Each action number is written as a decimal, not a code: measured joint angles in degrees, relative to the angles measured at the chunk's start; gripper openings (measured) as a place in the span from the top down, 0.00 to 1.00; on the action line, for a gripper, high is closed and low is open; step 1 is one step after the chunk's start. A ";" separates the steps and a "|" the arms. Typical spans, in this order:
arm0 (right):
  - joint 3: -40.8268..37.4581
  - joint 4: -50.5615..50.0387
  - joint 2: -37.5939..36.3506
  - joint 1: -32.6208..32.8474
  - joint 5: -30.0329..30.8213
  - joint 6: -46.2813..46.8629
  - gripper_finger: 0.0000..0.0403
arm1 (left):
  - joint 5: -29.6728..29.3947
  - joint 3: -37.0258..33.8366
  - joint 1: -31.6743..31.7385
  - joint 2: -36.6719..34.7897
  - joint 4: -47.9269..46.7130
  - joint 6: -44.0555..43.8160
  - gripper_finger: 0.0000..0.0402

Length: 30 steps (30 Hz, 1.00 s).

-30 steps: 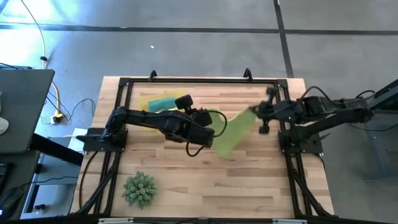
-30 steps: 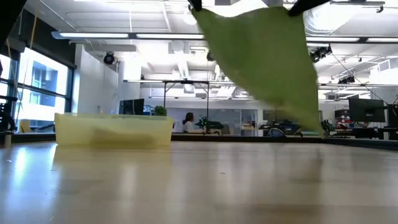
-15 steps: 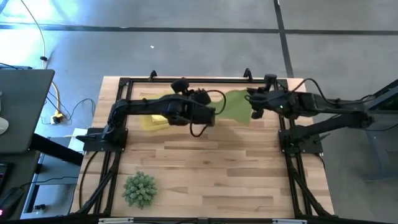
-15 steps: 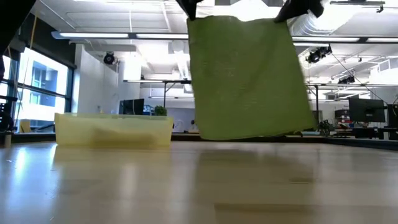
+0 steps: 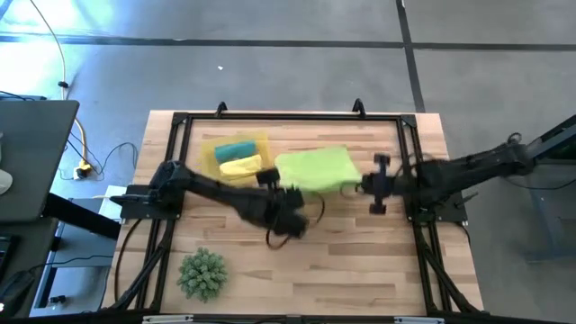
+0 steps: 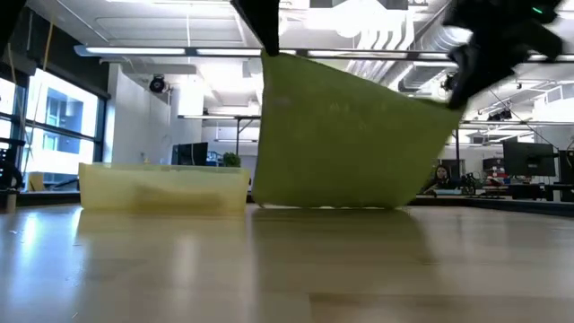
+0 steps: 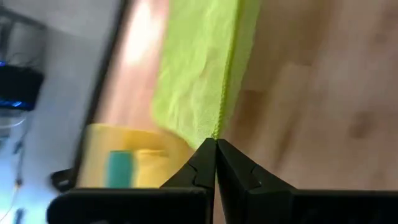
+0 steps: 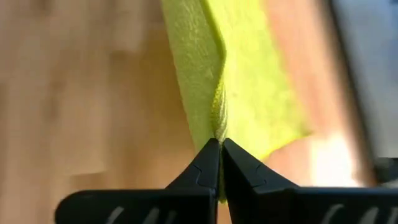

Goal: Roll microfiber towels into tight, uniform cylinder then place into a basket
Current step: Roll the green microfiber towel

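The lime green towel (image 5: 313, 168) hangs spread between my two grippers, right of the basket (image 5: 209, 144). Its lower edge (image 6: 332, 205) touches the table. My left gripper (image 5: 281, 186) is shut on the towel's upper left corner. My right gripper (image 5: 358, 185) is shut on the upper right corner, which sits a little lower in the low view. The basket holds a teal roll (image 5: 234, 149) and a yellow roll (image 5: 240, 166). My left gripper pinches the towel's upper left corner (image 7: 217, 127) between its two fingers, slanting downward, with the hem running on ahead of the fingertips. The towel hangs below it with its bottom edge on the table. My right gripper pinches the upper right corner (image 8: 217, 127) between its two fingers, also slanting downward. The top edge (image 6: 359, 79) runs straight between the two holds, and the cloth hangs flat beneath.
A spiky green plant ball (image 5: 202, 274) sits near the front left corner. A black frame (image 5: 288, 117) runs round the tabletop. Bare wood lies in front of the towel toward the near edge.
Both grippers have come down and toward the near edge, still shut on the towel's corners. The towel first hung clear of the table and swung toward the far edge. It now sits lower, with its bottom edge on the wood and the right corner dipped.
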 joint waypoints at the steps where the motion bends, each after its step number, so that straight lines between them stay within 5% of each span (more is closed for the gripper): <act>1: -2.31 1.87 -0.08 2.60 -0.20 2.45 1.00 | 0.51 -2.11 -1.25 0.00 2.48 -0.64 1.00; 9: -13.77 24.54 1.72 20.84 -1.74 22.69 1.00 | 6.49 -15.76 -9.86 0.04 24.30 -7.89 1.00; 18: -13.62 39.48 12.73 33.63 -1.44 33.47 1.00 | 8.45 -16.67 -15.52 0.04 31.50 -18.44 1.00; 30: -11.01 28.25 20.27 32.08 3.33 34.93 1.00 | 6.20 -16.65 -12.44 3.51 24.85 -22.10 1.00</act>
